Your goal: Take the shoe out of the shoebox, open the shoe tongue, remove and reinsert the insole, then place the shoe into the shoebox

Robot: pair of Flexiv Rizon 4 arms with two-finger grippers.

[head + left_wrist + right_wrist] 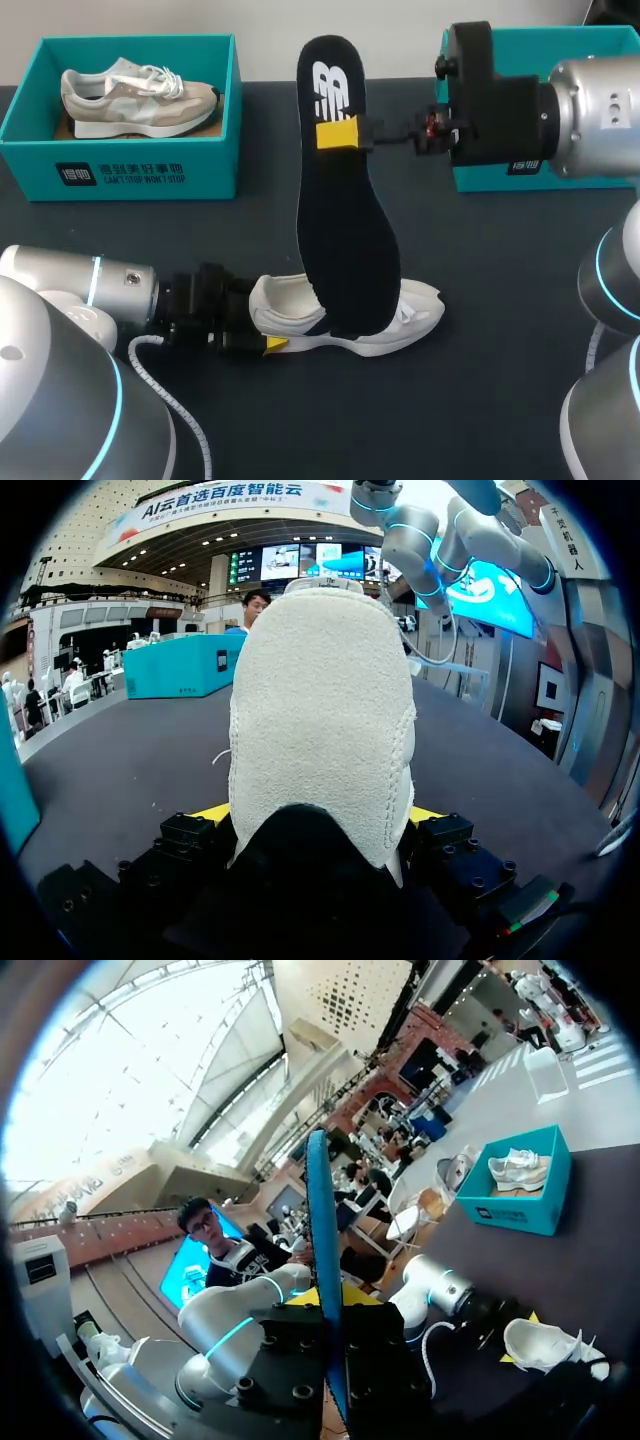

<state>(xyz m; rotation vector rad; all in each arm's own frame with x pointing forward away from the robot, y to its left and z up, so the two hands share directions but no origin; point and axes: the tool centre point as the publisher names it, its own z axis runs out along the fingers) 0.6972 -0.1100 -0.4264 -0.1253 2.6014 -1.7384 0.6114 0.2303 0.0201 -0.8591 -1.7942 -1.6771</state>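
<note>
Head view: the shoe [400, 320] sits out on the table [480, 400], well apart from the shoebox [120, 165], where a second shoe [135, 100] lies. The left gripper [268, 340] clamps the heel from both sides. The right gripper [340, 135] pinches the insole [345, 210] near its upper end. The insole stands tall, lower end at the shoe's opening.

Left wrist view: the heel fills the gap, with both yellow tips [215, 813] against it.

Right wrist view: the insole [325, 1260] is edge-on, gripped between the fingers.

Judgement: unboxing is done. I can't tell whether the insole is coming out or going in. Seating it and boxing the shoe are left.
</note>
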